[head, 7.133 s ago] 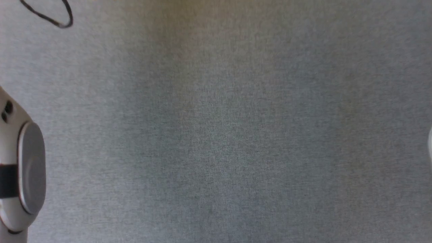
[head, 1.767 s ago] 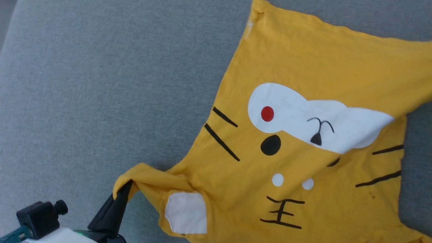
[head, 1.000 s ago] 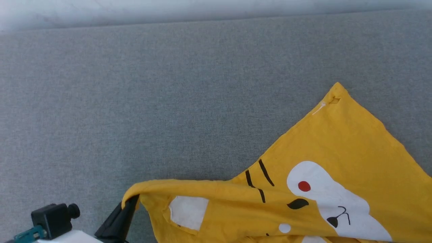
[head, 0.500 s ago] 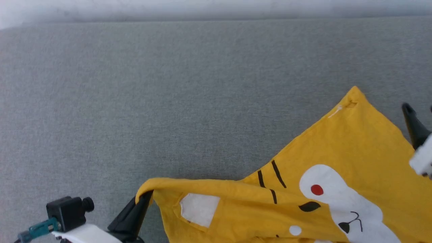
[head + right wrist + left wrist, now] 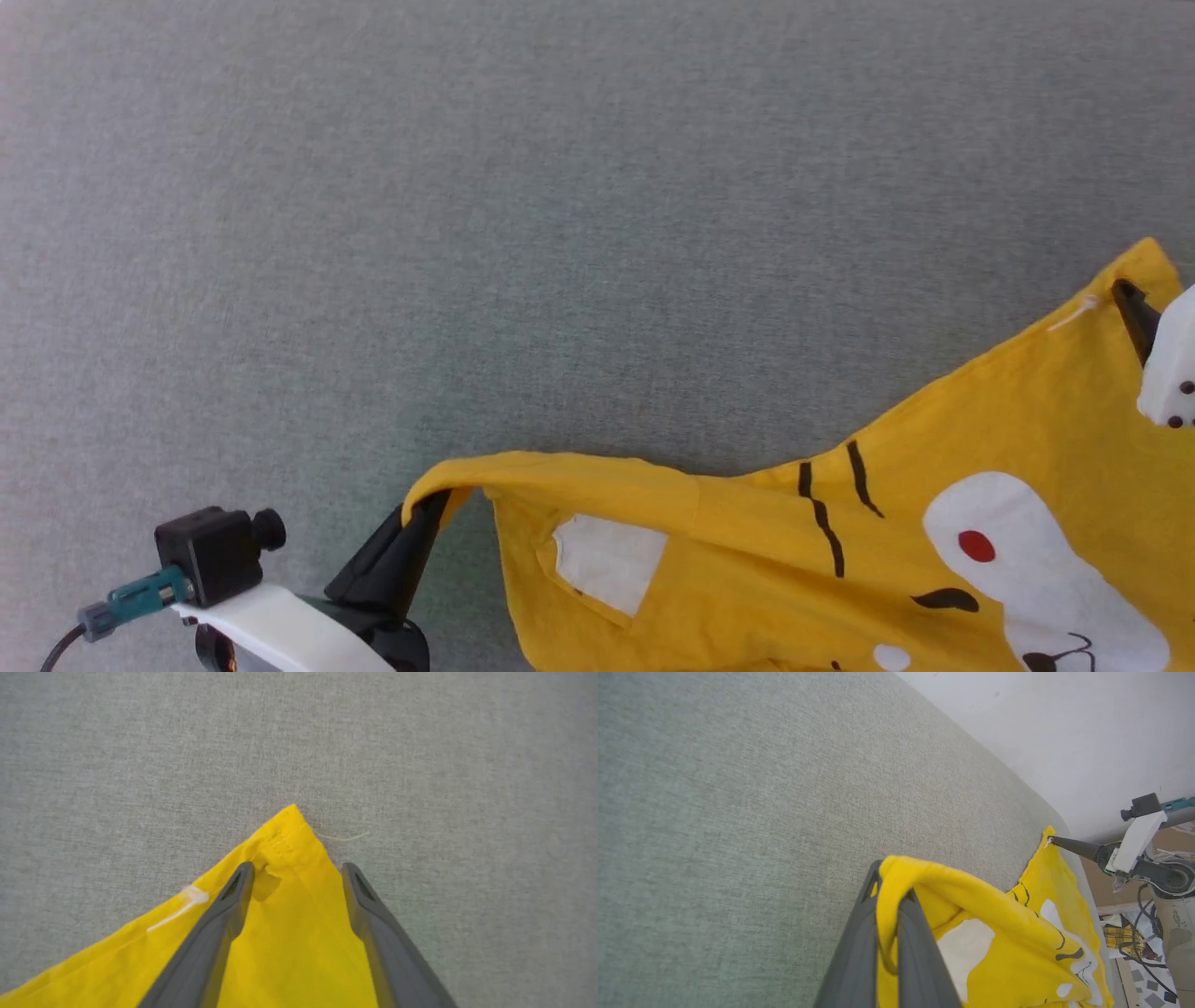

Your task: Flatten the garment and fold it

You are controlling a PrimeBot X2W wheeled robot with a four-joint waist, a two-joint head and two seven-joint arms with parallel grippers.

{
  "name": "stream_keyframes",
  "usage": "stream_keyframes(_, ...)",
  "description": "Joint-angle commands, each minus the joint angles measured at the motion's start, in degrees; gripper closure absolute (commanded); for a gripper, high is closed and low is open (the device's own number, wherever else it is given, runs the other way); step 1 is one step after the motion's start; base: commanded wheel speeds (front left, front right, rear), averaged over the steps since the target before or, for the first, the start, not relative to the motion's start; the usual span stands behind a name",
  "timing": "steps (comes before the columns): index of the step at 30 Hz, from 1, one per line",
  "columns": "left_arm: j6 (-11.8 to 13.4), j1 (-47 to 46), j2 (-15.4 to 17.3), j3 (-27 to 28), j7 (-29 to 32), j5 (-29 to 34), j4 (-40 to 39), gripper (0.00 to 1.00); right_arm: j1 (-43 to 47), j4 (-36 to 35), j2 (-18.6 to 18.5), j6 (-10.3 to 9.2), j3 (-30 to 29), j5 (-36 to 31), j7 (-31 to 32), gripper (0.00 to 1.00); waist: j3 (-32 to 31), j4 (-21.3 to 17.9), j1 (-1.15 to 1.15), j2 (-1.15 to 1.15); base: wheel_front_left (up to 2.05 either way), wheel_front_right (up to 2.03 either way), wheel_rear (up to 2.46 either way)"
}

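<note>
1. The left gripper (image 5: 431, 499) is at the garment's left end. It is clenched on a bunched fold of yellow cloth next to the sleeve patch (image 5: 607, 565). In the left wrist view the fold wraps over and between its two fingers.
2. The garment (image 5: 1008, 411) lies on the grey upholstered surface (image 5: 560, 233). Its left end is lifted by that grip, and a soft ridge runs from the held fold toward the cat face print (image 5: 1027, 560). It is rumpled, not yet flat.
3. The right gripper (image 5: 296, 872) is at the garment's far corner with its jaws spread and grasping nothing. One finger is over the cloth beside a small dark mark (hole or shadow, I cannot tell). The other finger is just off the hem, over the grey.
4. The step in hand looks like taking this corner so that both arms can stretch the cloth.
   - Both fingers should bracket the corner inside the stitched hem.
   - They should press down enough to catch every layer, then close.
   - The pull should then go away from the left grip, low over the surface, so the ridge draws out and does not fold under.
5. A white tag thread (image 5: 187, 900) sits on the garment's edge just left of the corner, and a loose thread (image 5: 341, 836) lies just beyond it. Either could get pinched in place of the cloth. The likelier obstacle is the garment's own doubled fold near the sleeve.
</note>
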Motion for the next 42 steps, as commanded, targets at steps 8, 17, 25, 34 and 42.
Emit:
stream_keyframes(8,-0.75,-1.69,-0.20,-0.05,-0.91,-0.20,0.82,1.00,-0.30,2.60,-0.54,-0.04,-0.61,0.08,2.96,0.67,3.32,2.45,-0.01,0.00,0.00,0.00,0.00)
stream_keyframes(17,-0.42,-2.15,0.13,0.75,-1.35,-0.24,0.79,1.00,-0.26,-0.55,0.75,-0.04,-0.25,2.15,5.43,1.00,0.45,0.03,-0.01,0.00,0.00,0.00,0.00)
stream_keyframes(25,2.01,-9.51,-0.95,3.70,-5.52,2.97,4.10,1.00,-1.34,-4.08,4.99,-0.04,-0.63,4.45,-3.93,1.00,-6.88,-2.35,-0.01,0.00,0.00,0.00,0.00)
stream_keyframes(34,5.87,-30.09,3.51,5.70,-5.84,12.03,12.47,1.00,-8.18,-4.97,7.20,-0.04,3.10,6.44,-15.45,1.00,-15.24,-5.23,-0.01,0.00,0.00,0.00,0.00)
stream_keyframes(42,5.25,-48.05,7.37,2.31,-1.70,17.70,18.13,1.00,-18.18,-0.95,6.25,-0.04,5.74,5.39,-20.67,1.00,-19.80,-6.71,-0.01,0.00,0.00,0.00,0.00)
